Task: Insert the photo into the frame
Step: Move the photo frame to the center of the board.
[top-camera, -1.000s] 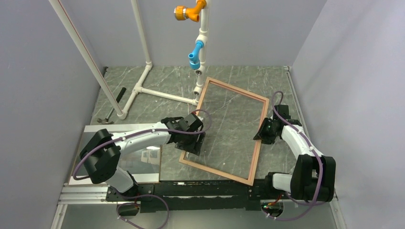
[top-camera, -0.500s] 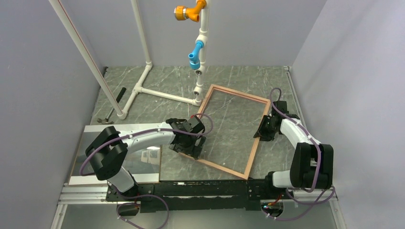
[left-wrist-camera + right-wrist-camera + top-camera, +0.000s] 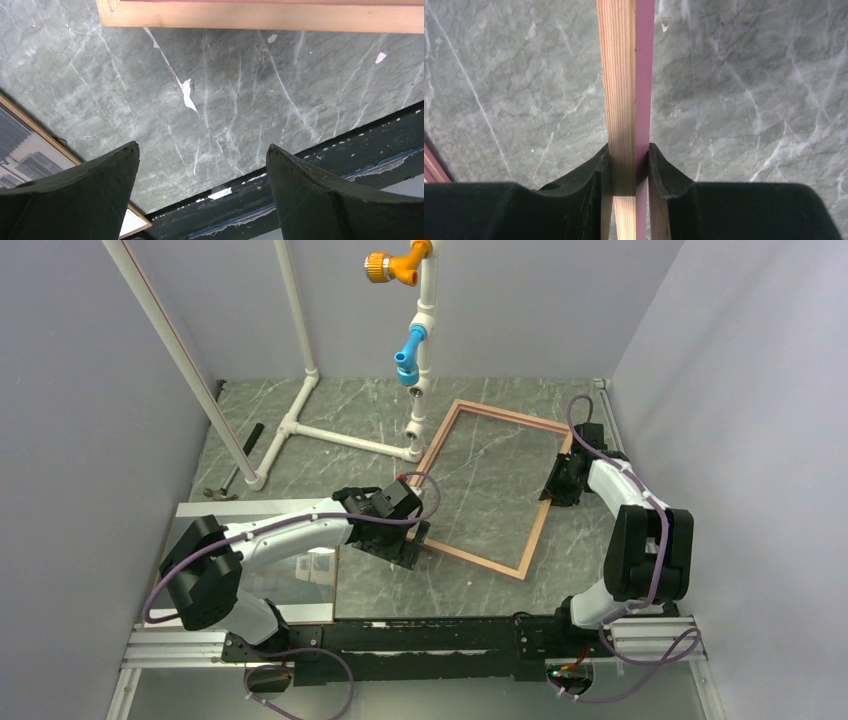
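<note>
The photo (image 3: pixel 312 565) lay flat on the left side of the table (image 3: pixel 350 410), partly under the left arm, and it was not in the frame yet. It was probably left there so it was easy to reach when the frame was ready. Just to its right, the left gripper (image 3: pixel 405 543) had its two fingers spread wide apart with only bare table between them. In the left wrist view, the left gripper (image 3: pixel 202 150) hung a little way off the wooden edge of the frame (image 3: pixel 260 17), with a corner of the photo (image 3: pixel 22 150) at its side. The frame (image 3: pixel 470 560) sat in the middle of the table with its tan wood side up, likely so the photo could go in from the back. On the right, the right gripper (image 3: pixel 560 485) was clamped on the frame's right rail. The right wrist view showed the right gripper (image 3: pixel 629 165) squeezing the frame (image 3: pixel 626 75) tight, surely to stop it sliding. A second before, the frame was nearer the arms and looked tipped up higher, and the left gripper was at its near left corner. Since then the frame had moved farther back and lower, and the left gripper had opened and let go.
</note>
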Robot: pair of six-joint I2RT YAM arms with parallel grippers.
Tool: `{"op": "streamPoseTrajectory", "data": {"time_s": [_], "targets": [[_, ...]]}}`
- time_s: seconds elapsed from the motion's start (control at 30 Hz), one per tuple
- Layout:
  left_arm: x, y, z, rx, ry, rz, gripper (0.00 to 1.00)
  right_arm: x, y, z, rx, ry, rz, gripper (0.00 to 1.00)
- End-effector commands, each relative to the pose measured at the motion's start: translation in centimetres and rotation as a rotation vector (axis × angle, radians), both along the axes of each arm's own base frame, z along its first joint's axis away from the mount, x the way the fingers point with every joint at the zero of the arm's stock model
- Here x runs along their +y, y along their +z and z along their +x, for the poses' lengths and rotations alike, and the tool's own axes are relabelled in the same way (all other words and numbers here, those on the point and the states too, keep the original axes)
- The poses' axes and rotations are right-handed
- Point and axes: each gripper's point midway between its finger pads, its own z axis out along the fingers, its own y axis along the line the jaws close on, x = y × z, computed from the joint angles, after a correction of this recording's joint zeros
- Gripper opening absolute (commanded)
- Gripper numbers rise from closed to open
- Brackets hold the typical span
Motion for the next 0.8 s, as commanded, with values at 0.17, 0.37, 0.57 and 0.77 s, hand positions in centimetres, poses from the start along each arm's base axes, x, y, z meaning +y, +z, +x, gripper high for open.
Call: {"op": "streamPoseTrajectory", "data": {"time_s": [0.17, 0.37, 0.57, 0.77], "targets": [[-0.6, 0.9, 3.3, -0.029, 0.015, -0.119, 0.98, -0.6, -0.8, 0.4, 0.007, 0.004, -0.03, 0.75], [-1.3, 1.0, 6.7, -0.042, 0.068, -0.209, 0.95, -0.5, -0.5, -0.9, -0.002, -0.012, -0.026, 0.95], [-1.7, -1.3, 9.6, 0.003, 0.105, -0.248, 0.9, 1.4, -0.8, -2.9, 0.0, 0.003, 0.067, 0.98], [-3.0, -3.0, 10.2, 0.067, 0.037, -0.273, 0.91, 2.7, -1.7, -4.0, 0.0, 0.013, 0.135, 0.99]]}}
